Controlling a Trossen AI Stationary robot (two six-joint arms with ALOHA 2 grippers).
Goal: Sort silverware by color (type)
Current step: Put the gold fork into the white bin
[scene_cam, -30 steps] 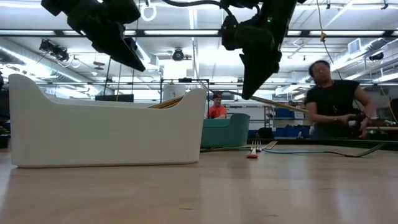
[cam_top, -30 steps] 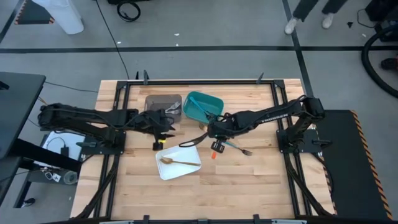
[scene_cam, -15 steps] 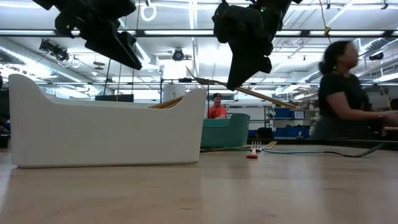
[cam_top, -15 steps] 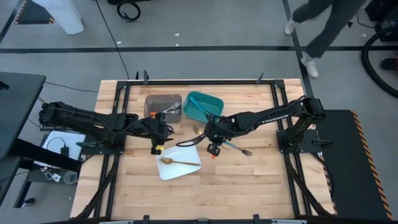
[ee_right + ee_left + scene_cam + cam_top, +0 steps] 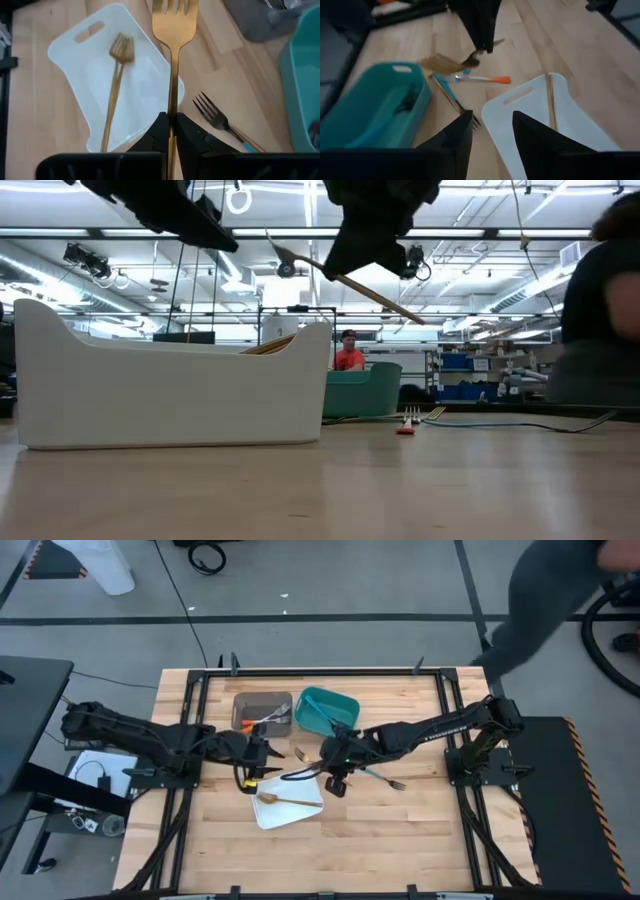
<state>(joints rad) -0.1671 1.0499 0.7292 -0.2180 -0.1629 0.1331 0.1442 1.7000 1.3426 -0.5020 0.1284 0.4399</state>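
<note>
Landmark: white tray [image 5: 290, 812], near the table's middle.

Right gripper [image 5: 170, 131] is above the table just beside the tray's right edge, fingers clamped on the handle of a gold fork [image 5: 172, 60]. The fork is held in the air, tines pointing out over the tray's far corner; in the low view it slants well above the tray's rim [image 5: 340, 277].

Left gripper [image 5: 492, 134] hovers just off the tray's far left corner, jaws apart, nothing between them.

A second gold fork [image 5: 288, 801] lies inside the tray. Right of the tray, on the wood, lie an orange-handled fork [image 5: 481, 78] and a teal-handled fork [image 5: 380, 777], close together. Another piece with dark tines and a teal handle [image 5: 222, 123] lies just beside the tray's right edge, under the right arm.

Beyond the tray are a grey bin [image 5: 262, 710] holding orange-handled silverware and a teal bin [image 5: 326, 710], side by side.

White lettering runs along the right arm [image 5: 440, 724] and reads "TROSSEN". No other writing is legible.
</note>
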